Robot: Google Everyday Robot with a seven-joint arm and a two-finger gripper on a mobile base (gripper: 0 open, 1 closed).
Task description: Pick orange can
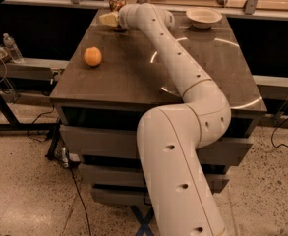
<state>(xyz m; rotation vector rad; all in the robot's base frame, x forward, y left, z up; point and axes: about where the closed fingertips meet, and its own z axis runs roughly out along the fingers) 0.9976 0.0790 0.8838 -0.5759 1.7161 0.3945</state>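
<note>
The orange can [116, 2] stands upright at the far left edge of the dark table [133, 77]; I see its orange-brown body and silver top. My white arm stretches across the table from the front. My gripper [119, 15] is at the arm's far end, right in front of the can and partly hiding its lower part. I cannot tell whether the gripper touches the can.
A round orange fruit [93, 56] lies on the left side of the table. A pale yellow finger is part of my gripper. A white bowl [203, 16] sits at the far right. A water bottle [12, 48] stands on a low shelf to the left.
</note>
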